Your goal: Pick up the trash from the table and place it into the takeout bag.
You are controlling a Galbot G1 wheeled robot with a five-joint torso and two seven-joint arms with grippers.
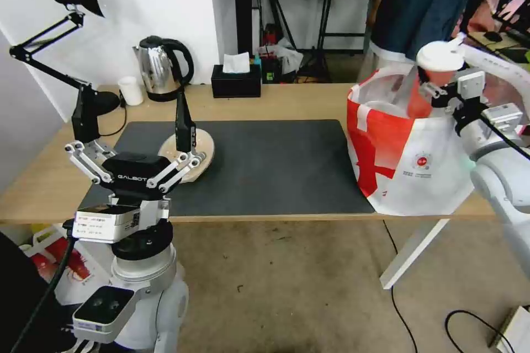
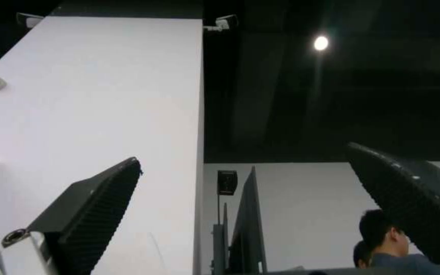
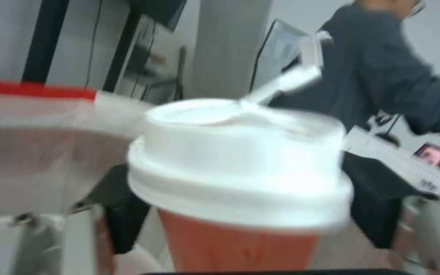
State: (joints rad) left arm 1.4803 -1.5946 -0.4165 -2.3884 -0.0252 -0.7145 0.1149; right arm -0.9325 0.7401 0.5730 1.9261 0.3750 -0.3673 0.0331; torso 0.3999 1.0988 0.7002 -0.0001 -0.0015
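The right gripper is letting go of the red cup above the takeout bag mouth; the bagging step looks underway; left of the bag, the left gripper stands spread, fingers up, by the beige bowl.

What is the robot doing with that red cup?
It is tidying up trash. Its right pincer is letting go of the tall red cup with a white lid over the open top of the red-and-white takeout bag at the right end of the table. Its left pincer is open, pointing up in front of the shallow beige bowl, which sits on the black mat.
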